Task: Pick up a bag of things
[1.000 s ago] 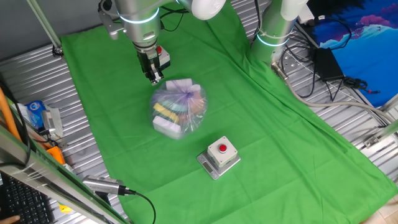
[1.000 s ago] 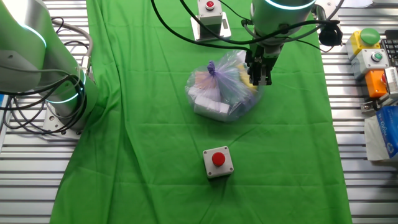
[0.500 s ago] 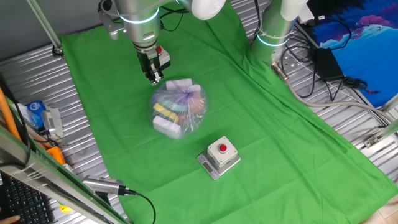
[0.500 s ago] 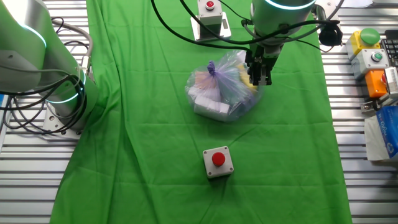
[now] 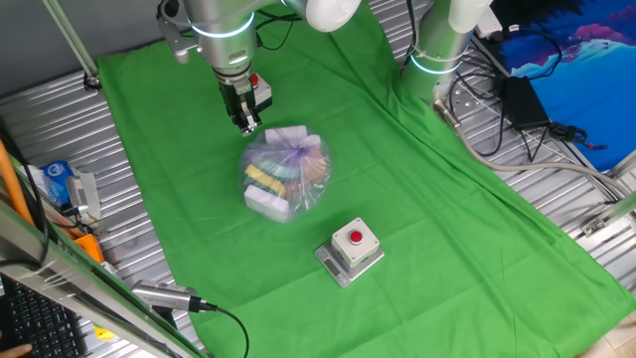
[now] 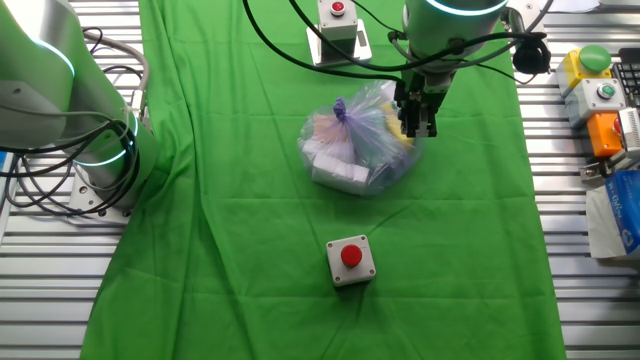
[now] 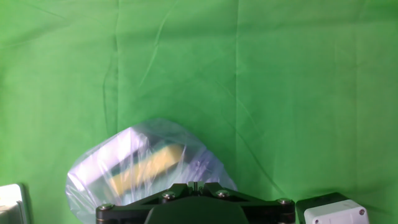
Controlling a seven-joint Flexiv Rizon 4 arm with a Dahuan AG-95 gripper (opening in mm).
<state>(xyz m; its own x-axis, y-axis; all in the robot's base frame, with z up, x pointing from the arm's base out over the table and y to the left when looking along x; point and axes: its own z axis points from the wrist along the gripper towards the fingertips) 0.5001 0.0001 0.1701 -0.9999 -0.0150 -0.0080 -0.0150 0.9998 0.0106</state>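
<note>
The bag of things point(image 5: 285, 171) is a clear, purplish plastic bag knotted on top, with yellow, white and pink items showing through. It lies on the green cloth point(image 5: 417, 199) and also shows in the other fixed view point(image 6: 358, 140) and low in the hand view point(image 7: 143, 165). My gripper point(image 5: 247, 126) hangs just beside the bag's edge, off the knot, with its fingers together and nothing between them. In the other fixed view the gripper point(image 6: 417, 127) is at the bag's right side. The hand view shows the gripper point(image 7: 194, 185) base.
A grey box with a red button point(image 5: 350, 249) stands on the cloth near the bag. A second button box point(image 5: 256, 89) sits behind my gripper. A second arm's base point(image 5: 433, 60) stands at the cloth's edge. Cables and boxes lie on the metal table around.
</note>
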